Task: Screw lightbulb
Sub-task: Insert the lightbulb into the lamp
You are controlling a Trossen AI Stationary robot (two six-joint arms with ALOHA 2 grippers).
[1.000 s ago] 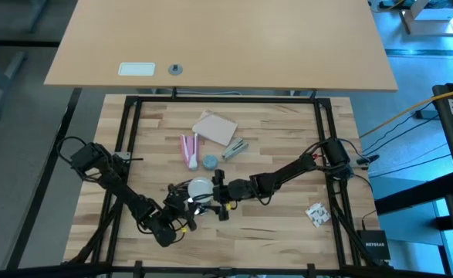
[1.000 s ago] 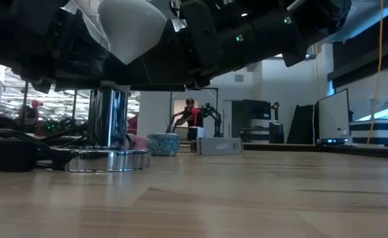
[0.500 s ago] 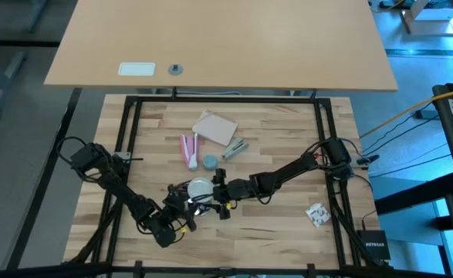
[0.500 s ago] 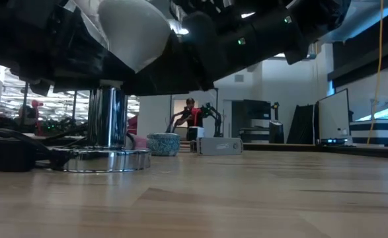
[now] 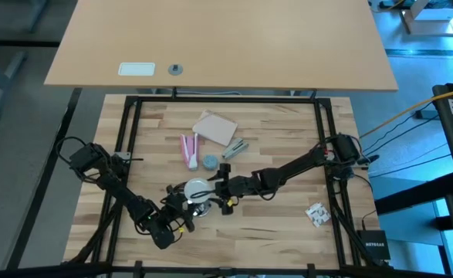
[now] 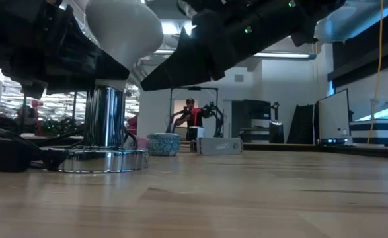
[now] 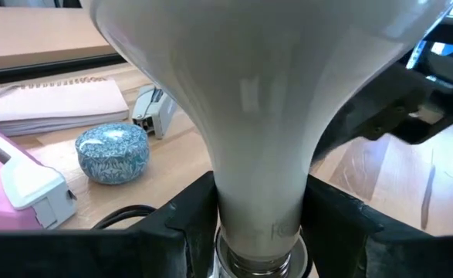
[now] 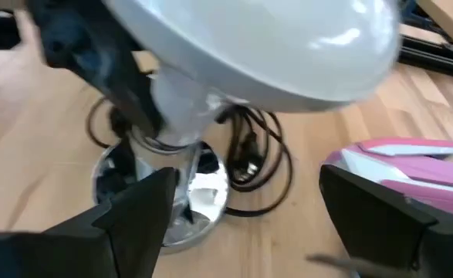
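The pale lightbulb (image 5: 197, 186) stands upright, dome up, over the chrome post (image 6: 104, 116) of a round lamp base (image 6: 101, 158) with a black cord (image 8: 249, 162). Whether its silvery screw base (image 7: 257, 261) sits in the post's top, I cannot tell. My left gripper (image 5: 189, 202) is shut on the bulb just below the dome. My right gripper (image 5: 213, 188) is open beside the dome's right side; in the low view (image 6: 180, 59) a gap shows between it and the bulb (image 6: 121, 26). My left gripper pinches the bulb's narrow neck (image 7: 257, 193), just above the screw base, between its two fingers (image 7: 184, 224). The fingers come about level from the table's near left side. The bulb stands upright in the hold, over the lamp post.
Behind the lamp lie a pink stapler (image 5: 188, 150), a small blue round cap (image 5: 210, 162), a tan notepad (image 5: 214, 127) and a silver stapler (image 5: 235, 148). A crumpled white scrap (image 5: 316, 212) lies at the near right. Black frame rails (image 5: 126, 139) edge the table.
The bulb stays upright over the lamp post, still in my left gripper. My right gripper, which stood against the dome, has drawn back toward the table's right and far side, and a gap now shows between it and the bulb.
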